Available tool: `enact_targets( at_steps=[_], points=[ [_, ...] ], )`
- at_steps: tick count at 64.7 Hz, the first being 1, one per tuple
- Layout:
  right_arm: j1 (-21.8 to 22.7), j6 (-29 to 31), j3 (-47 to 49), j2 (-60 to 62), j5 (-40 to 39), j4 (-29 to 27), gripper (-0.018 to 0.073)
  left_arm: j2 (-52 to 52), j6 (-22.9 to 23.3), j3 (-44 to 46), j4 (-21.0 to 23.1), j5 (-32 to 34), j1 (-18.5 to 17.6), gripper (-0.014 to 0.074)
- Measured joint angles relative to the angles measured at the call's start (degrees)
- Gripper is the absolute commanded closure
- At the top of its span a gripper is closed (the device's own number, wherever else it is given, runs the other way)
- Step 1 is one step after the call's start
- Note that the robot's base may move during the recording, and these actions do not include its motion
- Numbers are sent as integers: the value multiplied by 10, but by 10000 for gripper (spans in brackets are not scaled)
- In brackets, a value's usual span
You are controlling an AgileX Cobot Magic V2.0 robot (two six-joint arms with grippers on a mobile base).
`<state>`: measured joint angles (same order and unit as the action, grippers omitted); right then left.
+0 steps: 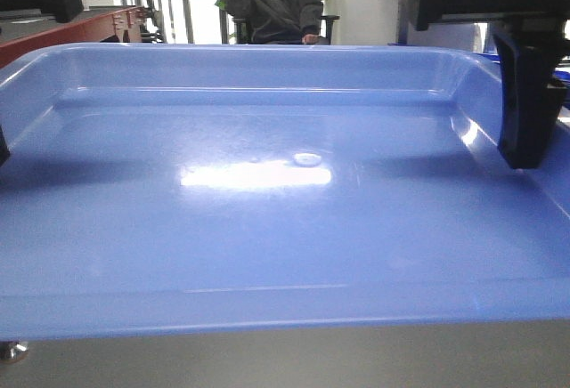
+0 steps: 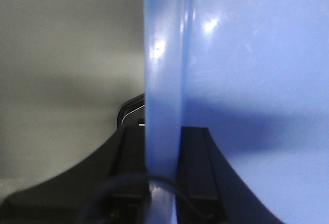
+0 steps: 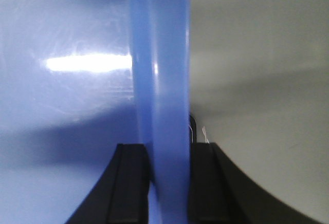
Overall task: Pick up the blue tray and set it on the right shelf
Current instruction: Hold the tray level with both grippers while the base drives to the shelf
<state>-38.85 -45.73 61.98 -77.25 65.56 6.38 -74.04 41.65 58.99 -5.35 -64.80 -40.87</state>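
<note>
From the left wrist: a firm clench of the left gripper (image 2: 163,131) on the rim of the blue tray (image 2: 247,80), one black finger pressed to each side of the lip. Glossy tray floor to the right of the rim, blurred grey surface (image 2: 61,80) to the left.

From the right wrist: the same pinch mirrored, with the right gripper (image 3: 165,147) closed on the opposite rim, a finger tight against either face. Tray floor left of the rim with a bright streak of glare, grey surface to the right.

From the front: tray level, across nearly the whole width. Right gripper's finger over the right edge, tip down inside the sloped wall. Only a dark sliver of the left one at the left edge. Grey strip below the near rim. Impossible to tell whether resting on it or held just above. Beyond the far rim, a seated person (image 1: 272,1) in a dark jacket.
</note>
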Motion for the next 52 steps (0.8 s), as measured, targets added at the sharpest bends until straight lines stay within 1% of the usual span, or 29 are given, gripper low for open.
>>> enact_targets(
  at_steps=[52],
  points=[
    [0,0,0,0,-1,1,337,0,0,0,0,0,0,645]
  ],
)
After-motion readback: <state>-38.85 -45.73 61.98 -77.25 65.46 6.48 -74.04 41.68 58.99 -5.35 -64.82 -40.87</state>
